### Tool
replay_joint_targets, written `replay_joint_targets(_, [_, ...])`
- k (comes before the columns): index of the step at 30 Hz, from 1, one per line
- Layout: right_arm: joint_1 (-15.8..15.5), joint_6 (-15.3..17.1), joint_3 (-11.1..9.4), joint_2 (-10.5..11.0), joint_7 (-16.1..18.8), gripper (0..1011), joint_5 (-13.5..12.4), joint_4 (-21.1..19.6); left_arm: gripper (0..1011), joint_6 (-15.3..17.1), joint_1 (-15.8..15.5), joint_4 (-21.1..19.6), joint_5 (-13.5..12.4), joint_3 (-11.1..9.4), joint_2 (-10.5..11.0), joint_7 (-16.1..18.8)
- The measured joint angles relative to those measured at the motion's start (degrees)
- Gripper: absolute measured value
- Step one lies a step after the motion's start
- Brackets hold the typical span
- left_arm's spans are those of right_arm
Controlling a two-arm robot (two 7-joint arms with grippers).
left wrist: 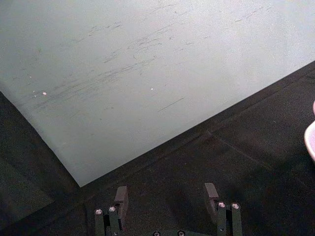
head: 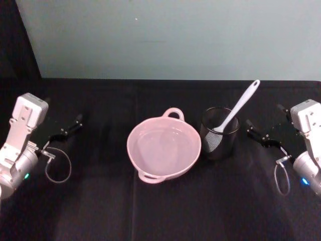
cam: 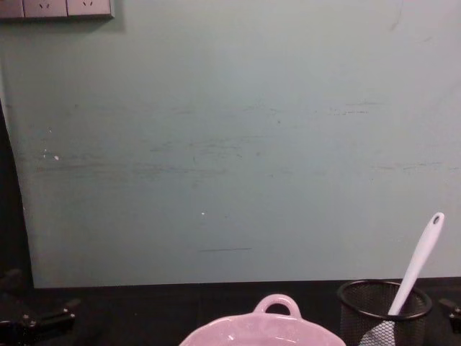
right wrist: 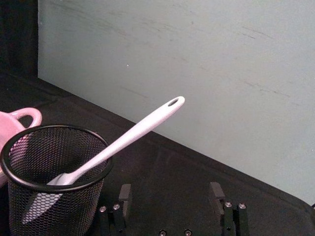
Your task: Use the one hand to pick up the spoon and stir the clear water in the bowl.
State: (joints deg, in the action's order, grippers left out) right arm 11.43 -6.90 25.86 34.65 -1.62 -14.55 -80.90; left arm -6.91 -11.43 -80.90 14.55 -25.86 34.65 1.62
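The fingers (right wrist: 215, 191) of the right gripper (right wrist: 170, 192) are spread wide apart and nothing is held between them. The left gripper (left wrist: 166, 192) is likewise held wide open and empty, parked low over the table.

No step of the task is judged to be done. The bowl (head: 165, 172) is set between the two pairs of fingers, well apart from the left pair and nearer the right. Just beside the right fingers, between them and the bowl, a black mesh cup (head: 219, 145) is stood close against the bowl's side. The spoon (head: 241, 108) is lodged in this cup, head down, with its handle slanted up over the rim toward the wall and the right fingers' side. The water (head: 163, 145) is seen as a faint sheen in the bowl, untouched. All is left to be done: the handle has to be gripped, the spoon lifted out of the cup, carried over the bowl, lowered in and circled.

Ahead of both pairs of fingers a pale green wall (head: 175, 35) is faced, scuffed with fine scratches. Under them the table (head: 150, 211) is covered in black cloth. Sockets (cam: 65, 7) are mounted high on the wall.
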Motion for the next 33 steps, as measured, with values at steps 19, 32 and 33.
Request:
replay_joint_targets(19, [0.0,0.0,0.0,0.0,0.0,1004,0.0,0.0,1011,0.0,0.0,0.0,0.0,0.0,0.0,0.0])
replay_joint_targets(32, [0.0,0.0,0.0,0.0,0.0,1004,0.0,0.0,1011,0.0,0.0,0.0,0.0,0.0,0.0,0.0])
replay_joint_targets(33, [0.0,0.0,0.0,0.0,0.0,1004,0.0,0.0,1011,0.0,0.0,0.0,0.0,0.0,0.0,0.0])
